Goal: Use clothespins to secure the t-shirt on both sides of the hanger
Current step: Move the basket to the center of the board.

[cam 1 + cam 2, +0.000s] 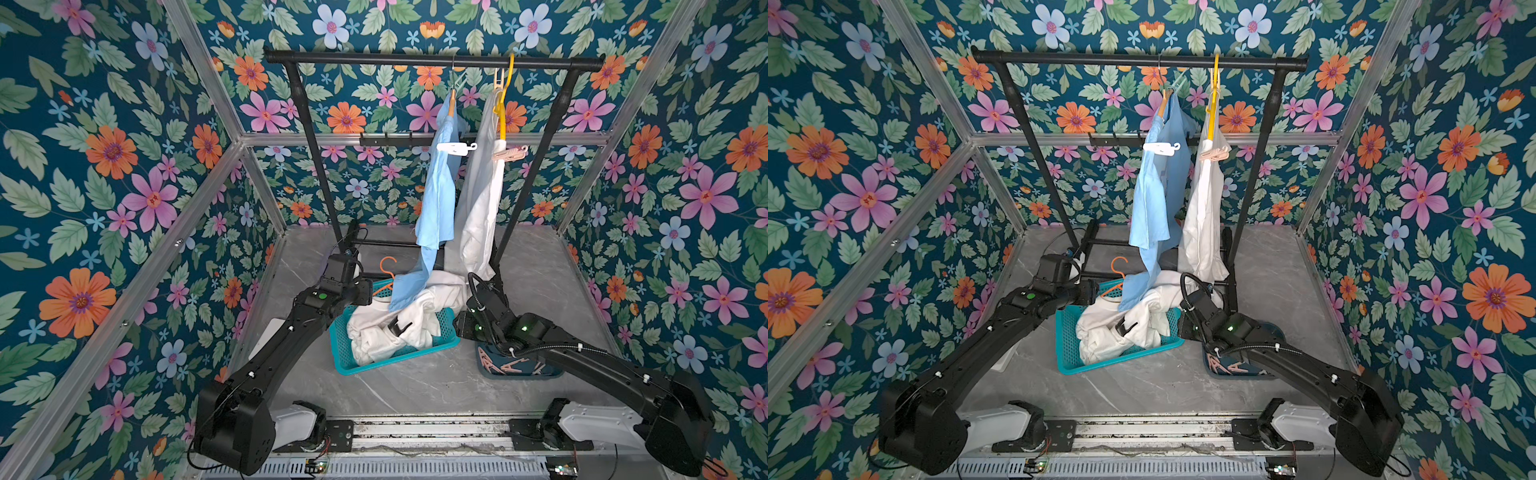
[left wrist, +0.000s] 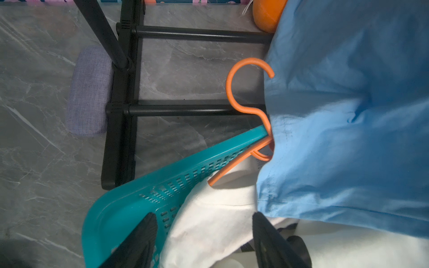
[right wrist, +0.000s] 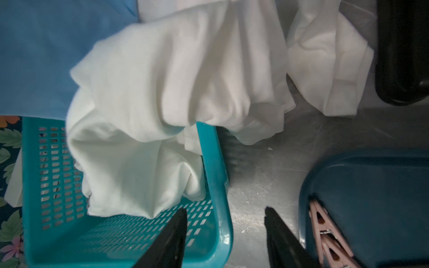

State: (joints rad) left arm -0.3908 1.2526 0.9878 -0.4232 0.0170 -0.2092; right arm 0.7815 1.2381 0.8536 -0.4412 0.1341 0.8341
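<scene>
In both top views a white t-shirt (image 1: 478,208) hangs on a yellow hanger (image 1: 503,104) from the black rack, with a pink clothespin (image 1: 510,154) clipped on its near shoulder. Beside it hangs a blue shirt (image 1: 440,187) with a white clothespin (image 1: 455,147) on it. More pink clothespins (image 3: 325,234) lie in a dark blue tray (image 3: 371,185). My right gripper (image 3: 225,215) is open, low between the teal basket's rim (image 3: 216,162) and that tray, holding nothing. My left gripper (image 2: 204,222) is open over the basket's far corner, white cloth (image 2: 209,232) below its fingers.
The teal basket (image 1: 345,353) holds crumpled white garments and an orange hanger (image 2: 232,92). The blue shirt's hem (image 2: 348,139) drapes into it. The rack's black base bars (image 2: 197,110) and a grey pad (image 2: 89,92) lie on the marble table behind.
</scene>
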